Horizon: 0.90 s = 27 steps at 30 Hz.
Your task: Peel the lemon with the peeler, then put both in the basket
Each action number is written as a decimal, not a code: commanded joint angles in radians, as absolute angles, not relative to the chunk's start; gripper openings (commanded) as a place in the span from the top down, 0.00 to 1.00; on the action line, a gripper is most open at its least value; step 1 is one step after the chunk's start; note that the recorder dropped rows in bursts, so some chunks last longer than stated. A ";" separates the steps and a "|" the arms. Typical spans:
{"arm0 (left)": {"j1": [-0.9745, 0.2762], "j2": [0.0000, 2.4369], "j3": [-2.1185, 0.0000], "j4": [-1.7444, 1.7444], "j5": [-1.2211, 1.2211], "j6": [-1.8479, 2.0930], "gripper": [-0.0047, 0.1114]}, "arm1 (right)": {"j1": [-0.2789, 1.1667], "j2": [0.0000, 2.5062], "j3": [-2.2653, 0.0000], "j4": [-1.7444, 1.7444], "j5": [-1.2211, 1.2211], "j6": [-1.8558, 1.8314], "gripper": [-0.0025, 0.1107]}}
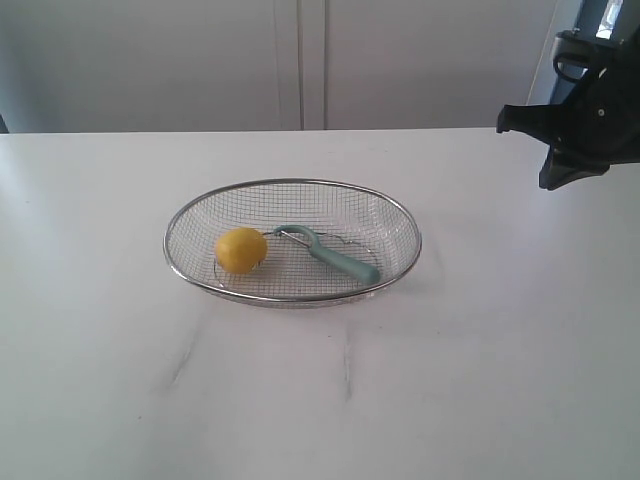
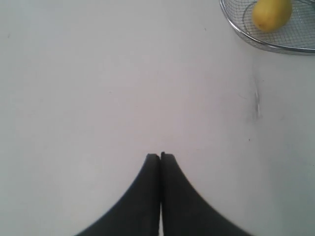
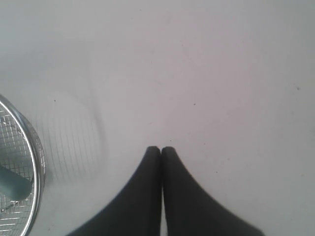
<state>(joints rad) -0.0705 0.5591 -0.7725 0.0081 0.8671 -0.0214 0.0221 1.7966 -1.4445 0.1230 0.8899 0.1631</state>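
- The basket (image 1: 290, 298) sits in the middle of the desk (image 1: 500, 370).
- The lemon (image 1: 241, 250) lies inside it, toward the left end in the exterior view.
- The peeler (image 1: 335, 258) lies inside too, its looped head just beside the lemon and its handle pointing to the right rim.
- The left gripper (image 2: 160, 156) is pressed together with nothing in it, over bare desk, apart from the basket.
- The right gripper (image 3: 161, 149) is also pressed together and empty, over bare desk near the basket's rim.

Lemon (image 1: 241, 250), peeler (image 1: 331, 256) side by side in basket (image 1: 292, 297).
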 commanded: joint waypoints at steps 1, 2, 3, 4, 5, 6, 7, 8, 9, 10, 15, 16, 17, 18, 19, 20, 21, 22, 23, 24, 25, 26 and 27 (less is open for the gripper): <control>-0.040 0.486 -0.708 0.012 0.857 -0.019 0.96 | 0.017 1.786 -1.441 0.118 0.881 0.156 0.98; -0.030 0.471 -0.694 0.013 0.857 -0.019 0.96 | 0.017 1.786 -1.441 0.118 0.881 0.156 0.98; -0.022 0.460 -0.683 0.013 0.857 -0.019 0.96 | 0.017 1.786 -1.441 0.118 0.881 0.156 0.98; -0.014 0.446 -0.669 0.017 0.853 -0.019 0.96 | 0.017 1.786 -1.441 0.118 0.881 0.156 0.98; -0.006 0.431 -0.655 0.017 0.846 -0.019 0.96 | 0.017 1.786 -1.441 0.119 0.881 0.156 0.98; 0.002 0.417 -0.639 0.017 0.834 -0.019 0.96 | 0.017 1.786 -1.441 0.119 0.881 0.156 0.98; 0.010 0.405 -0.627 0.017 0.823 -0.019 0.96 | 0.017 1.786 -1.441 0.119 0.881 0.156 0.98; 0.019 0.391 -0.612 0.017 0.805 -0.019 0.96 | 0.017 1.786 -1.441 0.119 0.881 0.156 0.98; 0.028 0.377 -0.597 0.017 0.780 -0.019 0.96 | 0.017 1.786 -1.441 0.119 0.881 0.156 0.98; 0.032 0.366 -0.582 0.017 0.758 -0.019 0.96 | 0.017 1.786 -1.441 0.119 0.881 0.156 0.98; 0.038 0.294 -0.497 0.017 0.628 -0.019 0.96 | 0.017 1.786 -1.441 0.119 0.881 0.156 0.98; 0.038 0.283 -0.476 0.020 0.603 -0.019 0.96 | 0.017 1.786 -1.441 0.119 0.881 0.156 0.98; 0.038 0.269 -0.453 0.022 0.581 -0.019 0.96 | 0.017 1.786 -1.441 0.119 0.881 0.156 0.98; 0.038 0.256 -0.431 0.024 0.560 -0.019 0.96 | 0.017 1.786 -1.441 0.119 0.881 0.156 0.98; 0.038 0.246 -0.408 0.024 0.541 -0.019 0.96 | 0.017 1.786 -1.441 0.119 0.881 0.156 0.98; 0.038 0.234 -0.385 0.024 0.518 -0.019 0.96 | 0.017 1.786 -1.441 0.119 0.881 0.156 0.98; 0.038 0.222 -0.361 0.024 0.496 -0.019 0.96 | 0.017 1.786 -1.441 0.119 0.881 0.156 0.98; 0.038 0.209 -0.344 0.024 0.481 -0.019 0.96 | 0.017 1.786 -1.441 0.119 0.881 0.156 0.98; 0.038 0.193 -0.323 0.024 0.466 -0.019 0.96 | 0.017 1.786 -1.441 0.119 0.881 0.156 0.98; 0.038 0.174 -0.303 0.024 0.457 -0.019 0.96 | 0.017 1.786 -1.441 0.119 0.881 0.156 0.98; 0.038 0.159 -0.288 0.024 0.450 -0.019 0.96 | 0.017 1.786 -1.441 0.119 0.881 0.156 0.98; 0.038 0.139 -0.271 0.024 0.449 -0.019 0.96 | 0.017 1.786 -1.441 0.119 0.881 0.156 0.98; 0.038 0.120 -0.255 0.024 0.446 -0.019 0.96 | 0.017 1.786 -1.441 0.119 0.881 0.156 0.98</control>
